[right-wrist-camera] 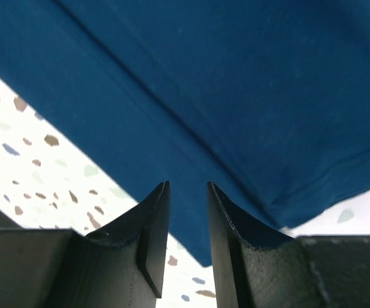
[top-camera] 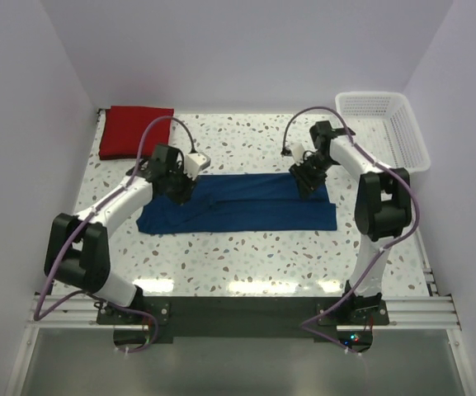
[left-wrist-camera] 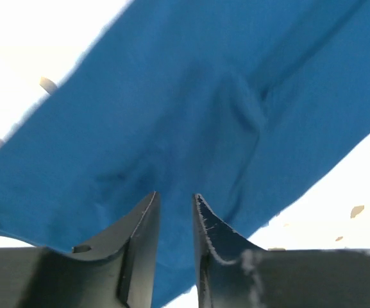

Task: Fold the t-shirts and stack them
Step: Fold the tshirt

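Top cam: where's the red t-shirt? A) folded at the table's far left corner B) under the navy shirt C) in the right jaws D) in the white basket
A: the red t-shirt lies folded at the far left corner of the table, apart from the navy t-shirt; the basket stands far right.

Navy shirt [top-camera: 246, 210], red shirt [top-camera: 136, 132] — speckled table [top-camera: 246, 256]

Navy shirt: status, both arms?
Both open, nothing gripped: left tool, right tool. Flat mid-table: navy shirt, folded to a strip. The red shirt folded, far left corner. White basket far right, off the cloth.
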